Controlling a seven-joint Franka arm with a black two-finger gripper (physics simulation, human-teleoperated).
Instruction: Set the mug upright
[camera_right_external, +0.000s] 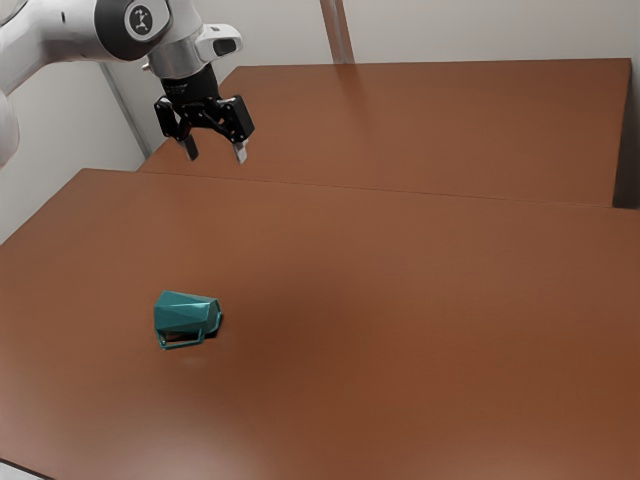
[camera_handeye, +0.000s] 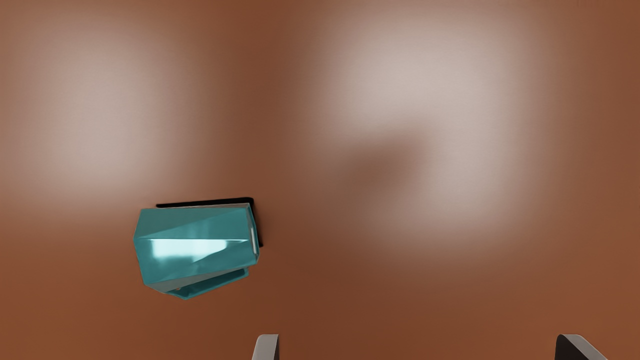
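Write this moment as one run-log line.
gripper: open, empty, above table | teal mug: lying on its side on the table | status: mug not yet upright

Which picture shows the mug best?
The wrist view: the mug is close up there, lying on its side, its flat faces and handle easy to see. The exterior view shows it farther off, handle too, on the table with the gripper away from it.

The exterior view stands at the side of the arm (camera_right_external: 60, 35), farther off, and looks down slantwise over the table (camera_right_external: 400, 350). The wrist view looks down from the arm itself, from nearer. Both views share the mug (camera_handeye: 195, 245) and table around it
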